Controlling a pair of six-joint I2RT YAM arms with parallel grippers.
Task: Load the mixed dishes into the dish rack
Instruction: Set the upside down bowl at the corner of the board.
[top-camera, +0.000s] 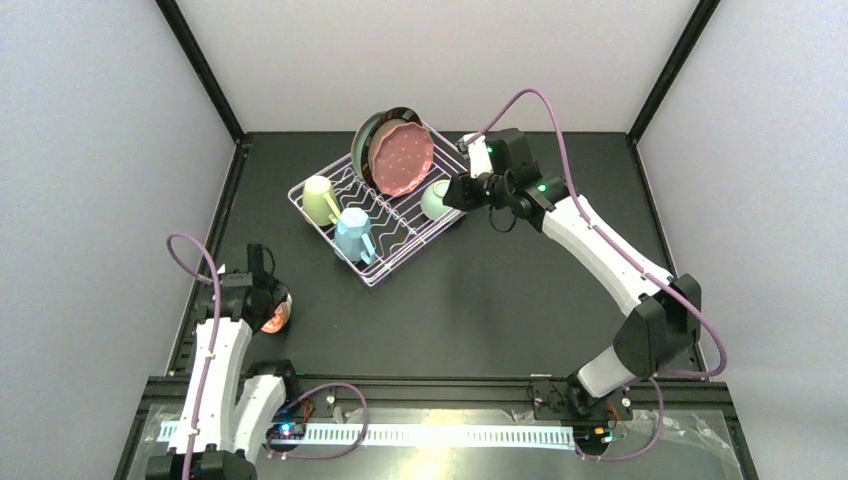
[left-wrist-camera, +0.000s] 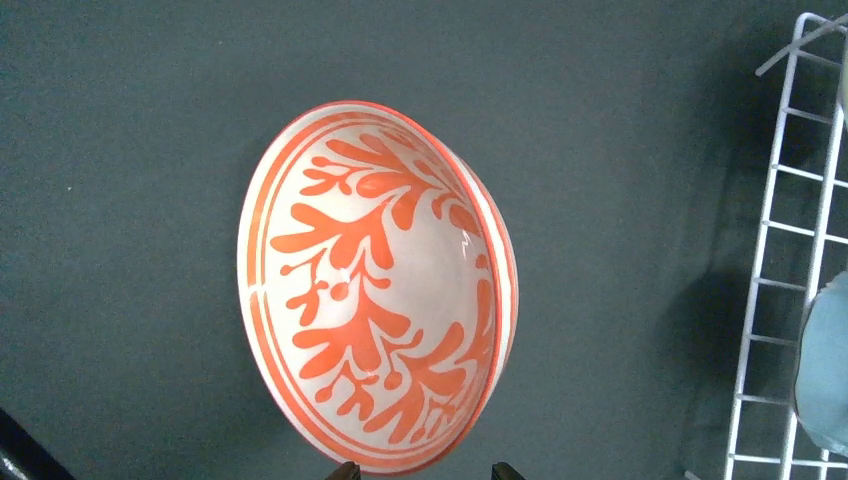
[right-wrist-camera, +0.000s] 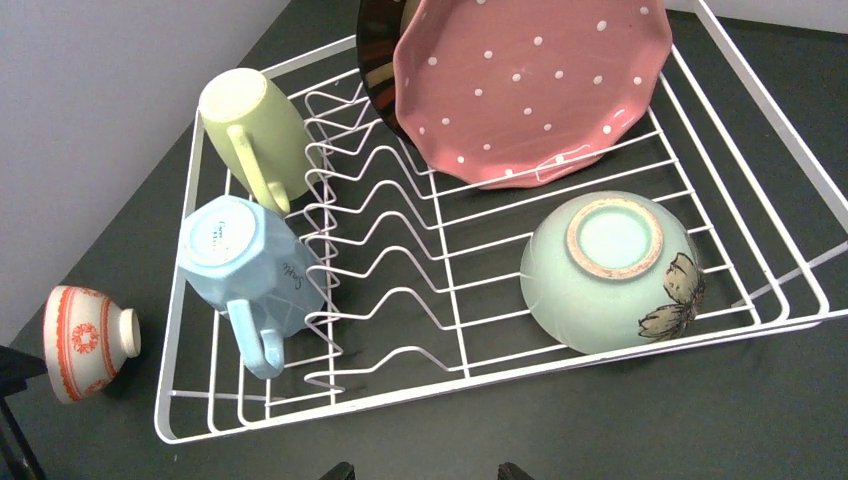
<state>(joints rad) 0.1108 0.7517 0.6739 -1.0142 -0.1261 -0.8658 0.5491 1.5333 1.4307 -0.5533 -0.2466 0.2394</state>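
A white bowl with an orange leaf pattern (left-wrist-camera: 370, 290) lies on its side on the dark table, left of the dish rack (right-wrist-camera: 500, 375), and also shows as the orange bowl (top-camera: 277, 313) (right-wrist-camera: 85, 340). My left gripper (left-wrist-camera: 424, 470) (top-camera: 265, 300) is open, its tips just short of the bowl's lower rim. The rack holds a pink dotted plate (right-wrist-camera: 530, 90), a dark-rimmed plate (right-wrist-camera: 375, 60) behind it, a pale green mug (right-wrist-camera: 255, 130), a light blue mug (right-wrist-camera: 245, 265) and an upturned mint bowl (right-wrist-camera: 610, 270). My right gripper (right-wrist-camera: 425, 470) (top-camera: 455, 190) hangs open and empty beside the rack's near rim.
The rack (top-camera: 375, 280) sits at an angle at the back middle of the table, and its white wire side (left-wrist-camera: 766, 240) shows at the right of the left wrist view. Black frame posts (top-camera: 205, 70) and pale walls enclose the table. A metal rail (top-camera: 420, 385) runs along the near edge.
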